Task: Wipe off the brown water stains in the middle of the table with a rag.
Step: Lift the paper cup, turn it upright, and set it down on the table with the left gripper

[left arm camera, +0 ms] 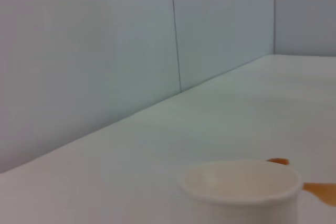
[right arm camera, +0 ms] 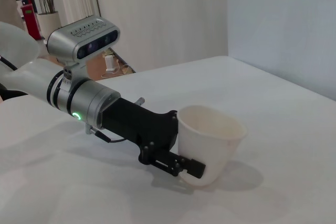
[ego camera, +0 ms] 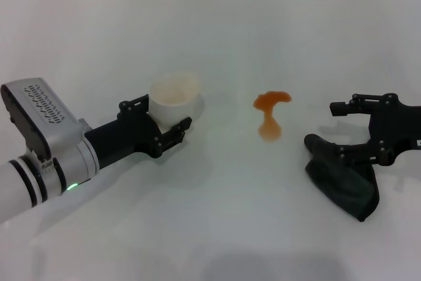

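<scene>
The brown water stains (ego camera: pixel 270 115) form a small orange-brown puddle on the white table (ego camera: pixel 217 228), near the middle; a bit of the stains (left arm camera: pixel 321 191) shows behind the cup in the left wrist view. The rag (ego camera: pixel 346 185), dark and crumpled, lies on the table to the right of the puddle. My right gripper (ego camera: pixel 323 124) stands open over the rag's far end, its lower finger above the cloth and its upper finger in the air. My left gripper (ego camera: pixel 164 122) is shut on a white paper cup (ego camera: pixel 175 99), left of the puddle; the cup (right arm camera: pixel 210 142) tilts in the fingers.
A pale wall (left arm camera: pixel 105 51) runs along the far edge of the table. Bare tabletop lies between the cup and the puddle and along the front.
</scene>
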### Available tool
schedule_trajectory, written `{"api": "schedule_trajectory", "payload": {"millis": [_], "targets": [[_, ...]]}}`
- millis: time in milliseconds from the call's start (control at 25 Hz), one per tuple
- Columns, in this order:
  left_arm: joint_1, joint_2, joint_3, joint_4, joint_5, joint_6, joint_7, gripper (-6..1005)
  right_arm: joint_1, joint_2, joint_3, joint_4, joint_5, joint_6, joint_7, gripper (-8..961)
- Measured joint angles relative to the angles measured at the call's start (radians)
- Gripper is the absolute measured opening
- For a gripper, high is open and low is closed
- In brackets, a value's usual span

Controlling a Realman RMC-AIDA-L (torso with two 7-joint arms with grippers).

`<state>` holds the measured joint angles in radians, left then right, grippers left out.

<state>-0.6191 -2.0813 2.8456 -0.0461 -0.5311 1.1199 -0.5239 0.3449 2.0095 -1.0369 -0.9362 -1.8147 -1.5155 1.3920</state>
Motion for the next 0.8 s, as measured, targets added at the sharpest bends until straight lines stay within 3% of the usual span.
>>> {"api": "schedule_trajectory", "payload": {"millis": [720,800], "targets": [[0.000,0.004,0.000,-0.028,0.010,0.014,-0.066,590,0.005,0.000,0.002,-0.006,0.000,0.004,-0.001,826],[-0.001,0.004,0.000,-0.030,0.011,0.015,-0.065,729,0.005,0.000,0.002,-0.006,0.000,0.005,-0.001,826]]}}
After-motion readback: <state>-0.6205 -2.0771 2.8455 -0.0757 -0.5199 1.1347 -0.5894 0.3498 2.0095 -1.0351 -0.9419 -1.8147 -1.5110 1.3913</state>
